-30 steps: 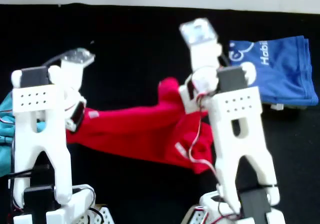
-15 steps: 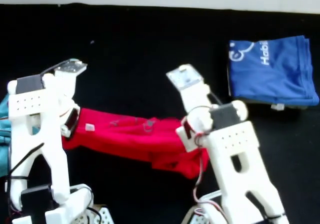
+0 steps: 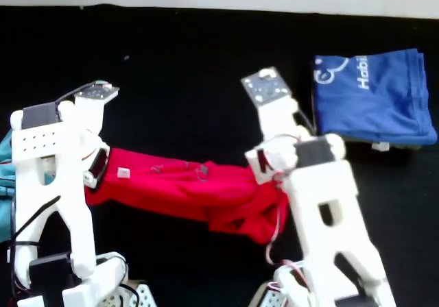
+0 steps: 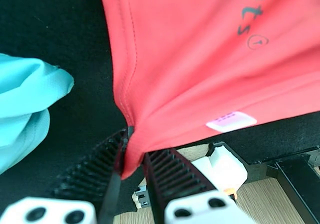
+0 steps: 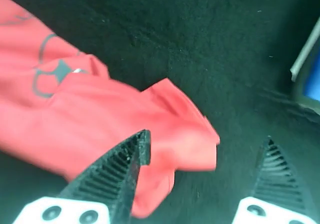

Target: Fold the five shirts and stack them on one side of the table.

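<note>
High view shows a long red fabric shirt (image 3: 178, 187) stretched across the black table cover (image 3: 178, 67), with a folded blue shirt (image 3: 374, 98) well apart at the far right and a teal shirt (image 3: 4, 163) at the left edge. Left wrist view has the left gripper (image 4: 132, 156) pinched tight on a bunched edge of the red fabric shirt. Right wrist view has the right gripper (image 5: 205, 154) spread wide above that shirt's other end, gripping nothing.

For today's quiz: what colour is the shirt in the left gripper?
Red shirt, clearest in left wrist view.
</note>
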`<state>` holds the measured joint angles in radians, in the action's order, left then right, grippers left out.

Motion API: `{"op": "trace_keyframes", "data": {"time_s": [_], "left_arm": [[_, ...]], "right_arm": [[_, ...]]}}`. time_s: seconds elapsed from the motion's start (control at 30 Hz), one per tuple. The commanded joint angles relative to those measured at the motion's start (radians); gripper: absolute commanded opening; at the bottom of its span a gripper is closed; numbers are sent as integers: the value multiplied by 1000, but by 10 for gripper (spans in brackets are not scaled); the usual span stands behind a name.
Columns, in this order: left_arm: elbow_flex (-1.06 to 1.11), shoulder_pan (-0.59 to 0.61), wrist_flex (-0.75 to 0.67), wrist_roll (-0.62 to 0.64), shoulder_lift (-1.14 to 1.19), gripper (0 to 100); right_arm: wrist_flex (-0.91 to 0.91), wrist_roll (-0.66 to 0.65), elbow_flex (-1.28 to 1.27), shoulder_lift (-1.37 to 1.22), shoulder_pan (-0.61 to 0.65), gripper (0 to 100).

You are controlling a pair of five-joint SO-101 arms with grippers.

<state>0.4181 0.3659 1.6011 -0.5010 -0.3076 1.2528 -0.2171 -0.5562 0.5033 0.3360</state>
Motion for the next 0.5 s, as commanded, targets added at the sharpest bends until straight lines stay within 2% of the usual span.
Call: {"op": "trace_keyframes", "data": {"time_s": [0.0,0.3,0.47], "left_arm": [[-5,10,17,-11,-22,10],[-7,10,11,-11,-22,10],[-7,10,11,-11,-22,10]], "right_arm": [[-1,34,-13,-102,47,320],[278,-63,-93,-122,208,320],[366,-80,-90,-122,228,320]]}}
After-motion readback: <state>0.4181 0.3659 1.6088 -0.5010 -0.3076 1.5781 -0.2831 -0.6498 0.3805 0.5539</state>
